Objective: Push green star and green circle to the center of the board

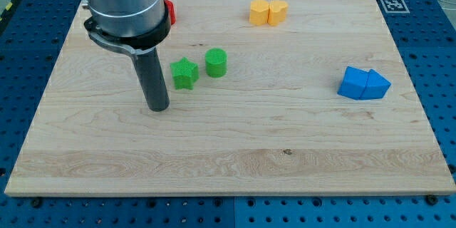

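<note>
The green star (pixel 184 73) lies on the wooden board (pixel 235 157), left of the middle. The green circle (pixel 216 63), a short cylinder, stands just to its right and slightly nearer the view's top, a small gap between them. My tip (pixel 157 107) rests on the board to the left of the star and a little below it, a short way off, not touching it. The dark rod rises from the tip to the grey arm body at the view's top left.
A red block (pixel 171 12) is partly hidden behind the arm body at the top left. Two yellow blocks (pixel 268 12) sit together near the top edge. Two blue blocks (pixel 363 83) touch each other at the right.
</note>
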{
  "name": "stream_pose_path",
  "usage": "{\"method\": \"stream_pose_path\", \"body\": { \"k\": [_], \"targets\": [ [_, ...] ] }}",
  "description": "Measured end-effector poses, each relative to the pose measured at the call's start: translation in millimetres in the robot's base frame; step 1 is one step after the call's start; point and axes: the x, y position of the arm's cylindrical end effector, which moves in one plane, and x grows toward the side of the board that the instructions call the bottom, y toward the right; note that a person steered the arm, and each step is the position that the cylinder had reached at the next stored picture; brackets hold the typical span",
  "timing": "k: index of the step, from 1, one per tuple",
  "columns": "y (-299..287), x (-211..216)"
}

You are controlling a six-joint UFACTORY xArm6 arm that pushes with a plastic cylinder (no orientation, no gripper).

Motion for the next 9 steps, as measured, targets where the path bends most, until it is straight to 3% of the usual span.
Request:
{"method": "stream_pose_path", "body": {
  "k": [2, 4, 6, 9],
  "targets": [
    [15.9, -13.0],
    [18.0, -56.4],
    [12.9, -57.9],
    [-75.1, -57.9]
  ]
}}
